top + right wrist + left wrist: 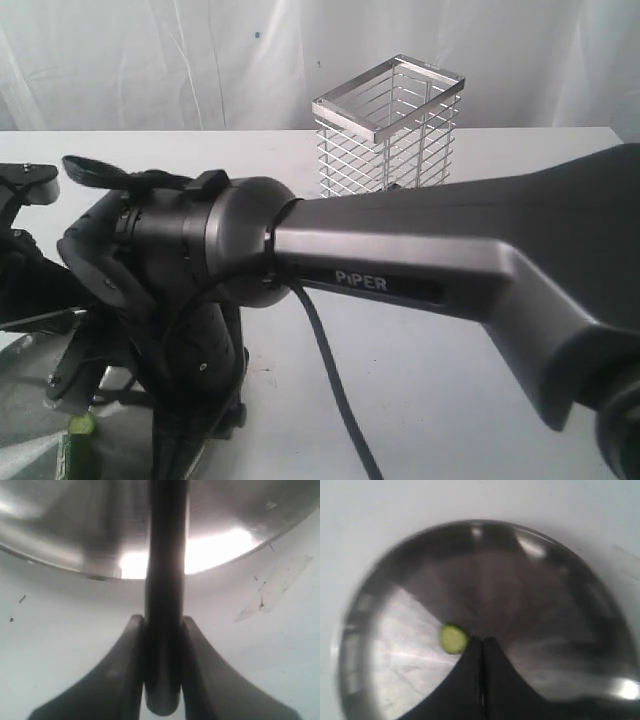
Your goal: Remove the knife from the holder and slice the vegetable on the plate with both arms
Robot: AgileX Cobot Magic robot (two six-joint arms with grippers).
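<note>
The wire holder (pixel 390 125) stands at the back of the table, and I see no knife in it. My right arm (pixel 420 250) reaches across to the left, over the steel plate (pixel 25 435). My right gripper (pixel 164 621) is shut on the knife (pixel 165 555) by its black handle, near the plate's rim (pixel 60 562); the blade is hidden. A dark green piece of the vegetable (pixel 76 445) lies on the plate. My left gripper (pixel 481 641) hangs over the plate (pixel 560 575), shut and empty. A pale green cucumber round (pixel 453 639) lies right beside its tips.
White table (pixel 420 400) with a white curtain behind. The right arm's grey tube and black cable (pixel 335 390) fill the foreground and hide most of the plate. Part of the left arm (pixel 25 185) shows at the left edge.
</note>
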